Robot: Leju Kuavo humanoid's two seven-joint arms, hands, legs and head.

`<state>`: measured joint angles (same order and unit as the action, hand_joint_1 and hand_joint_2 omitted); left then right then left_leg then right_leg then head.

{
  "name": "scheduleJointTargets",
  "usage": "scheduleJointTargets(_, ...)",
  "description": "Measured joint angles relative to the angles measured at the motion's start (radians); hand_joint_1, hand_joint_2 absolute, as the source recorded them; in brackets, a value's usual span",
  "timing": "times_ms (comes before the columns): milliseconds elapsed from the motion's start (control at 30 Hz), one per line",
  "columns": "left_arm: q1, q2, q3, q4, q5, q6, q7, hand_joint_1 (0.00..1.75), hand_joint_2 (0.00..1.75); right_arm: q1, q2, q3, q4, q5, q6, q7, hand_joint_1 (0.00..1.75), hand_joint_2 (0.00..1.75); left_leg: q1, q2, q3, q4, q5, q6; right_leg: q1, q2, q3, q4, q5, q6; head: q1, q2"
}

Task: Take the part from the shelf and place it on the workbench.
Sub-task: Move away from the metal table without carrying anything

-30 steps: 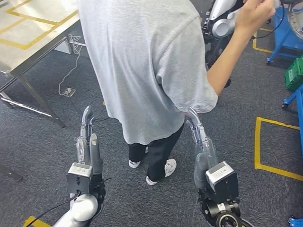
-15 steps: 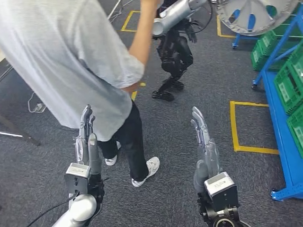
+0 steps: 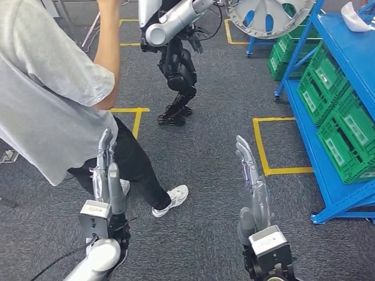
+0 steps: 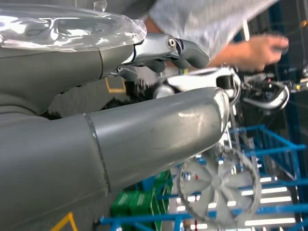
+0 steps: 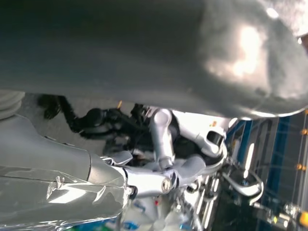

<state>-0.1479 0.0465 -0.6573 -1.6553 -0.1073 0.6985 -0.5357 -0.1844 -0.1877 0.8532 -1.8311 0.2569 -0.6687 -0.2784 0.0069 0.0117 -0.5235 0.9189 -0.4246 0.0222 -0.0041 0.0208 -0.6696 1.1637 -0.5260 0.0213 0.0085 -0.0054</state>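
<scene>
A person (image 3: 48,88) in a grey shirt stands at the left on the dark carpet (image 3: 208,175), one arm raised, just beyond the left hand (image 3: 106,172), which is held up with fingers extended and holds nothing. Further back stands another humanoid robot (image 3: 174,41), and beside it a round silver wheel cover (image 3: 265,14). The right hand (image 3: 252,181) is likewise raised, fingers straight and empty, near the blue shelf (image 3: 349,52) with green crates (image 3: 340,111), where a white part (image 3: 353,16) lies on top.
</scene>
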Motion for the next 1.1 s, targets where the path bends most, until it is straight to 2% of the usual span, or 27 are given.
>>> scheduleJointTargets(33, 0.001, 0.0, 0.0, 0.0, 0.002, 0.0, -0.001, 0.0, 0.0, 0.001, 0.0, 0.002, 0.0, 0.001, -0.001, -0.001, 0.0, 0.0, 0.0, 0.014, 0.001, 0.0, -0.002, 0.0, -0.005, -0.007, -0.03, 0.062, -0.022, 0.005, 0.004, 0.0)
scheduleJointTargets(67, 0.001, 0.0, -0.001, 0.001, 0.005, 0.0, -0.003, 0.0, 0.0, 0.002, 0.0, 0.004, 0.0, 0.002, -0.001, -0.003, 0.0, 0.0, 0.0, 0.029, 0.002, 0.0, -0.004, 0.0, -0.01, -0.011, -0.045, 0.093, -0.027, 0.01, 0.008, 0.0)
scheduleJointTargets(100, 0.001, 0.0, -0.001, 0.001, 0.008, 0.0, -0.004, 0.0, 0.0, 0.003, 0.0, 0.006, 0.001, 0.004, -0.001, -0.006, 0.0, 0.0, 0.0, 0.042, 0.003, 0.001, -0.006, -0.002, -0.015, -0.016, -0.039, 0.081, -0.013, 0.014, 0.012, 0.0)
scheduleJointTargets(133, 0.001, 0.0, -0.001, 0.002, 0.011, 0.0, -0.006, 0.0, 0.0, 0.004, 0.0, 0.007, 0.001, 0.009, -0.002, -0.009, 0.0, 0.0, 0.0, 0.055, 0.006, 0.001, -0.009, -0.006, -0.019, -0.024, -0.01, 0.029, 0.016, 0.018, 0.017, 0.0)
scheduleJointTargets(200, -0.001, 0.0, -0.002, 0.002, 0.017, 0.0, -0.011, 0.0, 0.0, 0.004, 0.0, 0.009, 0.001, 0.021, -0.002, -0.015, 0.0, 0.0, -0.003, 0.076, 0.014, 0.004, -0.017, -0.017, -0.021, -0.068, 0.075, -0.123, 0.075, 0.019, 0.026, 0.0)
scheduleJointTargets(233, -0.002, 0.0, -0.002, 0.002, 0.019, 0.0, -0.013, 0.0, 0.0, 0.005, 0.001, 0.01, 0.001, 0.028, -0.002, -0.017, 0.0, 0.0, -0.005, 0.085, 0.018, 0.005, -0.021, -0.022, -0.018, -0.083, 0.106, -0.175, 0.09, 0.015, 0.027, 0.0)
scheduleJointTargets(267, -0.005, 0.0, -0.003, 0.002, 0.022, 0.0, -0.015, 0.0, 0.0, 0.006, 0.002, 0.011, 0.001, 0.033, -0.002, -0.018, 0.0, 0.0, -0.008, 0.093, 0.02, 0.007, -0.024, -0.028, -0.015, -0.092, 0.122, -0.202, 0.094, 0.01, 0.024, 0.0)
scheduleJointTargets(333, -0.009, 0.0, -0.005, 0.003, 0.028, 0.0, -0.017, 0.0, 0.0, 0.011, 0.004, 0.012, 0.001, 0.045, -0.002, -0.02, 0.0, 0.0, -0.008, 0.112, 0.024, 0.007, -0.026, -0.037, -0.011, -0.069, 0.123, -0.208, 0.094, -0.004, 0.015, 0.0)
scheduleJointTargets(367, -0.011, 0.0, -0.007, 0.003, 0.031, 0.0, -0.018, 0.0, 0.0, 0.014, 0.004, 0.012, 0.001, 0.051, -0.002, -0.02, 0.0, 0.0, -0.005, 0.112, 0.025, 0.011, -0.03, -0.043, -0.011, -0.057, 0.124, -0.211, 0.096, -0.01, 0.012, 0.0)
scheduleJointTargets(400, -0.014, 0.0, -0.008, 0.003, 0.033, 0.0, -0.019, 0.0, 0.0, 0.015, 0.005, 0.012, 0.001, 0.058, -0.002, -0.021, 0.0, 0.0, -0.002, 0.096, 0.02, 0.029, -0.043, -0.049, -0.012, -0.044, 0.125, -0.214, 0.099, -0.016, 0.01, 0.0)
scheduleJointTargets(433, -0.016, 0.0, -0.009, 0.003, 0.035, 0.0, -0.02, 0.0, 0.0, 0.016, 0.006, 0.012, 0.0, 0.065, -0.002, -0.022, 0.0, 0.0, 0.001, 0.069, 0.002, 0.069, -0.067, -0.053, -0.014, -0.032, 0.127, -0.217, 0.102, -0.022, 0.006, 0.0)
scheduleJointTargets(500, -0.019, 0.0, -0.011, 0.005, 0.042, 0.0, -0.021, 0.0, 0.0, 0.018, 0.011, 0.012, 0.0, 0.075, -0.002, -0.023, 0.0, 0.0, 0.004, 0.013, -0.068, 0.21, -0.133, -0.057, -0.014, -0.009, 0.127, -0.219, 0.105, -0.029, -0.007, 0.0)
scheduleJointTargets(533, -0.018, 0.001, -0.012, 0.007, 0.045, 0.0, -0.021, 0.0, 0.0, 0.019, 0.013, 0.012, 0.0, 0.079, -0.002, -0.023, 0.0, 0.0, 0.004, 0.001, -0.108, 0.282, -0.158, -0.056, -0.013, 0.004, 0.126, -0.219, 0.106, -0.03, -0.013, 0.0)
scheduleJointTargets(567, -0.018, 0.002, -0.012, 0.01, 0.05, 0.0, -0.021, 0.0, 0.0, 0.021, 0.014, 0.012, 0.0, 0.082, -0.002, -0.023, 0.0, 0.0, 0.004, -0.003, -0.136, 0.326, -0.165, -0.055, -0.012, 0.017, 0.125, -0.219, 0.106, -0.031, -0.019, 0.0)
scheduleJointTargets(600, -0.018, 0.002, -0.012, 0.012, 0.054, 0.0, -0.021, 0.0, 0.0, 0.024, 0.014, 0.012, 0.0, 0.086, -0.002, -0.023, 0.0, 0.0, 0.003, -0.005, -0.146, 0.33, -0.152, -0.052, -0.01, 0.032, 0.125, -0.219, 0.106, -0.031, -0.022, 0.0)
scheduleJointTargets(633, -0.018, 0.002, -0.013, 0.013, 0.057, 0.0, -0.022, 0.0, 0.0, 0.026, 0.015, 0.012, 0.0, 0.088, -0.002, -0.023, 0.0, 0.0, 0.003, -0.009, -0.134, 0.29, -0.119, -0.049, -0.01, 0.047, 0.125, -0.219, 0.106, -0.031, -0.024, 0.0)
scheduleJointTargets(667, -0.019, 0.002, -0.013, 0.014, 0.06, 0.0, -0.023, 0.0, 0.0, 0.027, 0.017, 0.012, 0.0, 0.089, -0.002, -0.023, 0.0, 0.0, 0.003, -0.022, -0.104, 0.218, -0.078, -0.044, -0.01, 0.061, 0.126, -0.219, 0.107, -0.03, -0.027, 0.0)
scheduleJointTargets(733, -0.023, 0.002, -0.014, 0.016, 0.062, 0.0, -0.024, 0.0, 0.0, 0.028, 0.02, 0.012, 0.0, 0.09, -0.002, -0.024, 0.0, 0.0, 0.003, -0.069, -0.043, 0.074, -0.018, -0.037, -0.008, 0.089, 0.124, -0.217, 0.108, -0.025, -0.032, 0.0)
scheduleJointTargets(767, -0.025, 0.002, -0.014, 0.017, 0.063, 0.0, -0.025, 0.0, 0.0, 0.028, 0.021, 0.012, 0.0, 0.091, -0.002, -0.024, 0.0, 0.0, 0.002, -0.085, -0.026, 0.036, -0.007, -0.035, -0.007, 0.1, 0.121, -0.216, 0.108, -0.021, -0.032, 0.0)
scheduleJointTargets(800, -0.026, 0.002, -0.014, 0.018, 0.064, 0.0, -0.026, 0.0, 0.0, 0.029, 0.022, 0.011, 0.0, 0.092, -0.002, -0.025, 0.0, 0.0, 0.001, -0.089, -0.021, 0.022, -0.006, -0.032, -0.007, 0.111, 0.118, -0.216, 0.108, -0.015, -0.031, 0.0)
scheduleJointTargets(867, -0.029, 0.002, -0.016, 0.019, 0.065, 0.0, -0.027, 0.0, 0.0, 0.033, 0.023, 0.011, 0.0, 0.096, -0.002, -0.025, 0.0, 0.0, 0.0, -0.065, -0.015, 0.016, -0.003, -0.023, -0.01, 0.124, 0.108, -0.216, 0.107, -0.005, -0.027, 0.0)
scheduleJointTargets(900, -0.031, 0.001, -0.017, 0.019, 0.066, 0.0, -0.028, 0.0, 0.0, 0.034, 0.023, 0.01, 0.0, 0.099, -0.002, -0.026, 0.0, 0.0, 0.001, -0.053, -0.011, 0.012, -0.001, -0.017, -0.01, 0.109, 0.101, -0.203, 0.098, 0.0, -0.024, 0.0)
scheduleJointTargets(933, -0.032, 0.0, -0.017, 0.019, 0.066, 0.0, -0.029, 0.0, 0.0, 0.035, 0.023, 0.01, 0.0, 0.102, -0.003, -0.026, 0.0, 0.0, 0.001, -0.039, -0.008, 0.007, 0.001, -0.011, -0.009, 0.082, 0.085, -0.17, 0.076, 0.003, -0.018, 0.0)
scheduleJointTargets(1000, -0.032, -0.001, -0.018, 0.021, 0.066, 0.0, -0.03, 0.0, 0.0, 0.034, 0.023, 0.009, 0.0, 0.105, -0.003, -0.027, 0.0, 0.0, 0.0, -0.012, -0.004, 0.003, 0.0, -0.003, -0.006, 0.016, 0.029, -0.044, 0.003, 0.009, -0.004, 0.0)
scheduleJointTargets(1033, -0.031, -0.001, -0.018, 0.023, 0.066, 0.0, -0.031, 0.0, 0.0, 0.035, 0.023, 0.009, 0.0, 0.105, -0.003, -0.027, 0.0, 0.0, -0.001, 0.003, -0.005, 0.003, 0.0, -0.002, -0.007, -0.001, -0.004, 0.029, -0.032, 0.012, 0.003, 0.0)
scheduleJointTargets(1067, -0.03, -0.001, -0.018, 0.025, 0.066, 0.0, -0.031, 0.0, 0.0, 0.037, 0.023, 0.009, 0.001, 0.105, -0.003, -0.027, 0.0, 0.0, -0.002, 0.017, -0.005, 0.003, -0.001, -0.001, -0.008, -0.009, -0.026, 0.079, -0.052, 0.015, 0.007, 0.0)
scheduleJointTargets(1100, -0.03, -0.001, -0.018, 0.026, 0.066, 0.0, -0.031, 0.0, 0.0, 0.038, 0.023, 0.009, 0.001, 0.105, -0.003, -0.027, 0.0, 0.0, -0.002, 0.032, -0.005, 0.003, -0.002, -0.002, -0.009, -0.013, -0.03, 0.094, -0.052, 0.017, 0.012, 0.0)
